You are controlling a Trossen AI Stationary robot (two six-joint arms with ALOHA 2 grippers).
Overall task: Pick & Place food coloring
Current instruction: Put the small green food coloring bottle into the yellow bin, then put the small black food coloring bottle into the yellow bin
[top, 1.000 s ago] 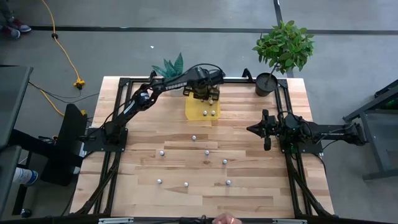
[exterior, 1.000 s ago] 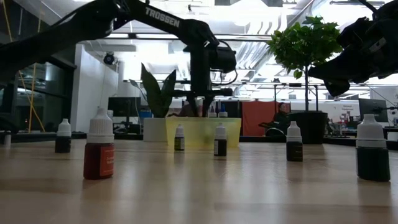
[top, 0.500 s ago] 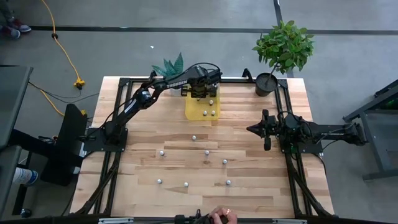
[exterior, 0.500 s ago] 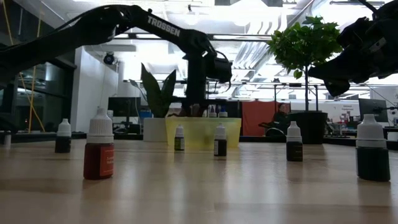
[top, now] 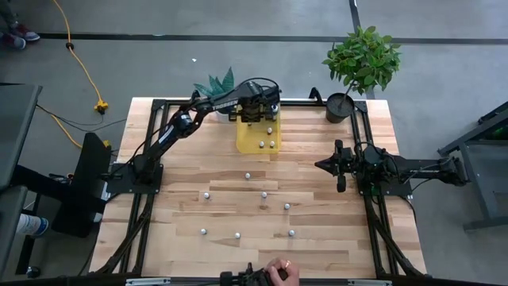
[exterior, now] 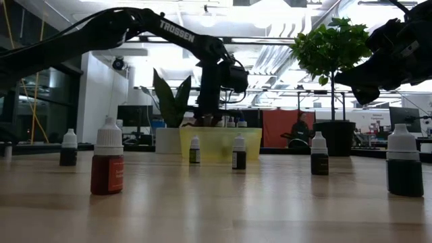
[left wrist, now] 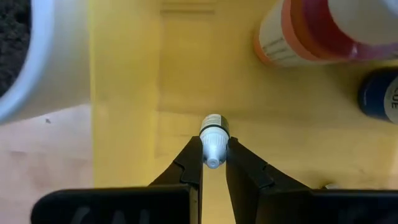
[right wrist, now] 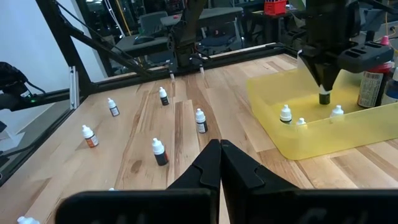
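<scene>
the desk (top: pixel 317 246) carries the yellow tray (top: pixel 248 144) at its far middle, loose bottles (top: pixel 264 195) scattered nearer; the left gripper (left wrist: pixel 212 163) is clamped on a food coloring bottle (left wrist: pixel 213 140) by its cap, over the tray floor; lower it upright before letting go, clear of the orange bottle (left wrist: pixel 311 31); the right gripper (right wrist: pixel 220 147) waits closed at the right

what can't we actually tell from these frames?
- Whether the held bottle, pinched by the left gripper, touches the yellow tray floor: left wrist view looks down its cap; low view is blocked by the translucent tray wall.
- Bottle count in the tray: high view shows only dots, the arm covers the far end.
- Label text on the table bottles: too small.
- Person in the high view: cut off by the frame edge.
</scene>
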